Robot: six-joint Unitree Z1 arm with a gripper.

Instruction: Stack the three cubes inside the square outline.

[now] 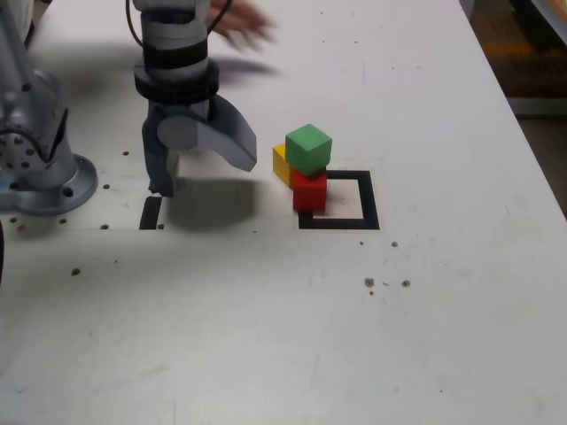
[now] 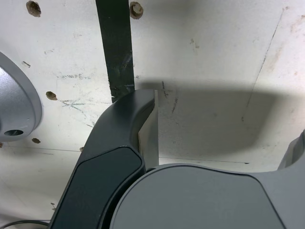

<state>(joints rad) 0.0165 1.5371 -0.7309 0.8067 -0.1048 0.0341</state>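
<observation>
So the gripper (image 1: 199, 168) hangs wide open with nothing in it, near a short tape strip (image 1: 151, 212), roughly 9 o'clock from the cubes. Green cube (image 1: 308, 147) sits on the red cube (image 1: 310, 190) at the square outline (image 1: 368, 199)'s corner. Yellow cube (image 1: 282, 165) leans beside them at 10 o'clock, so I'd say it needs grabbing next and setting on green.

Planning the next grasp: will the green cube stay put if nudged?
Probably not. The green cube sits skewed on the red cube, overhanging it, so it may tip. It looks small and light, likely sliding easily.
</observation>
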